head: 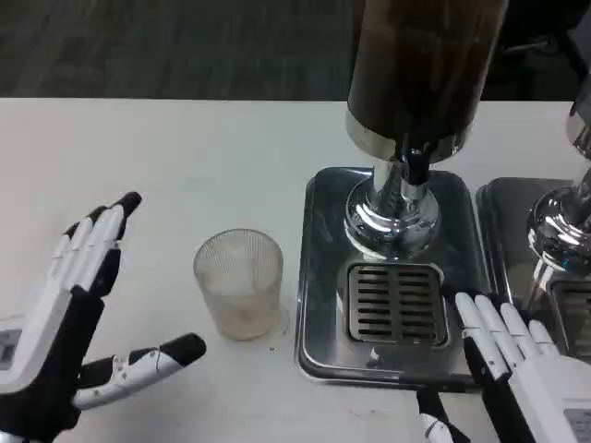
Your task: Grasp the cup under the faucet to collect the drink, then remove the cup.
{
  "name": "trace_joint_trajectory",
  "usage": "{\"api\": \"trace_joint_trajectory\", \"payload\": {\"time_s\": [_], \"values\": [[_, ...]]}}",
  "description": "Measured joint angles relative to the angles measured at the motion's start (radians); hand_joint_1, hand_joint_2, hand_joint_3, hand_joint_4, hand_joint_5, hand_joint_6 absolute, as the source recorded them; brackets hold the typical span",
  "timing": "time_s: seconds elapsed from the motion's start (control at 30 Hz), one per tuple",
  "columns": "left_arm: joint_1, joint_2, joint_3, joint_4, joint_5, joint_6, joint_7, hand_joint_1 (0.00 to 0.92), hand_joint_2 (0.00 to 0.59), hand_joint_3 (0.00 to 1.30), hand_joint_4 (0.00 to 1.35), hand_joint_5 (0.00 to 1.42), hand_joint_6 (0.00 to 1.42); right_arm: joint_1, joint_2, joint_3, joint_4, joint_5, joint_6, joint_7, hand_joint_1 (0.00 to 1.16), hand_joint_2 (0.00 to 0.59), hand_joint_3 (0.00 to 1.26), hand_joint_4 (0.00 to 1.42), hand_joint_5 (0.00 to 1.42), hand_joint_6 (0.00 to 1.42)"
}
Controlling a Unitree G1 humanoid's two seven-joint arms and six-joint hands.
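Left hand (65, 305) spread wide, holding nothing, beside ribbed clear plastic cup (238, 281), upright, seemingly empty, right hand (517, 369) unclenched near steel drip tray (319, 277)

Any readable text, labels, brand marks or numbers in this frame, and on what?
None can be read. The cup, the dispenser and its drip tray show no lettering. A grey patch on the left hand near the wrist is too blurred to tell. The right hand bears no marks.

Even bright light, soft blur, glare on chrome base (392, 217).
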Motion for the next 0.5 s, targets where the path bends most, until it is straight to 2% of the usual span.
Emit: {"api": "trace_joint_trajectory", "payload": {"time_s": [0.2,0.5], "values": [[-0.14,0.003,-0.039,0.131,-0.022,0.019,-0.025,0.019,0.0,0.0,0.0,0.05,0.04,-0.013,0.005,0.031,0.01,-0.002,0.0,-0.01,0.34,0.493,0.0,0.0,0.0,0.0],[-0.274,0.027,-0.119,0.293,-0.025,0.014,-0.085,0.062,0.0,0.0,0.0,0.11,0.09,-0.028,0.013,0.073,0.017,-0.006,0.001,-0.022,0.34,0.493,0.0,0.0,0.0,0.0]]}}
